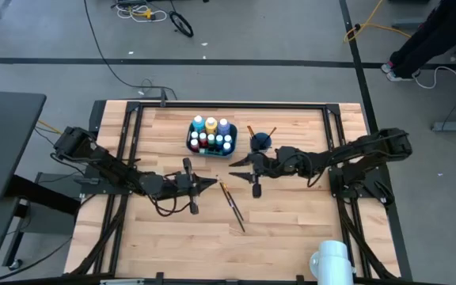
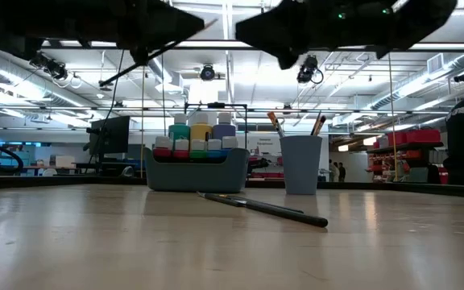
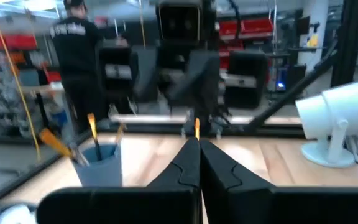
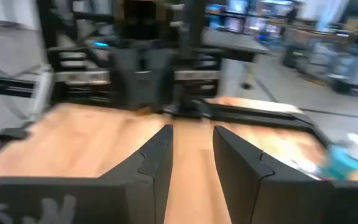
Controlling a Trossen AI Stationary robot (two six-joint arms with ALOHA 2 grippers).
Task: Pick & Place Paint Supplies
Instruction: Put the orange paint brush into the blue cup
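My left gripper [image 1: 212, 184] [image 3: 199, 144] hovers over the table's middle, shut on a thin paintbrush. My right gripper [image 1: 237, 162] [image 4: 192, 142] faces it from the right, open and empty, just near of the blue cup [image 1: 261, 142]. Two more dark-handled paintbrushes lie flat on the wood below and between the two grippers. The white-capped paint bottles [image 1: 210, 136] [image 2: 196, 138] stand packed in the teal bin [image 2: 196, 171]. Three more brushes [image 2: 276, 122] stand in the cup [image 2: 301, 165]. My left gripper pinches the paintbrush between its shut fingers, and the brush runs roughly along them. Only a short orange end [image 3: 196, 127] shows past the fingertips in the wrist view. In the low view a thin handle [image 2: 131, 68] slants down behind the gripper, lifted clear of the table.
The bin and cup sit side by side near the table's far edge. A white lamp-like object [image 1: 331, 260] [image 3: 331, 127] stands at the near right corner. A person in dark clothes [image 3: 79, 56] stands beyond the table. Bare wood lies toward the near edge [image 1: 180, 245].
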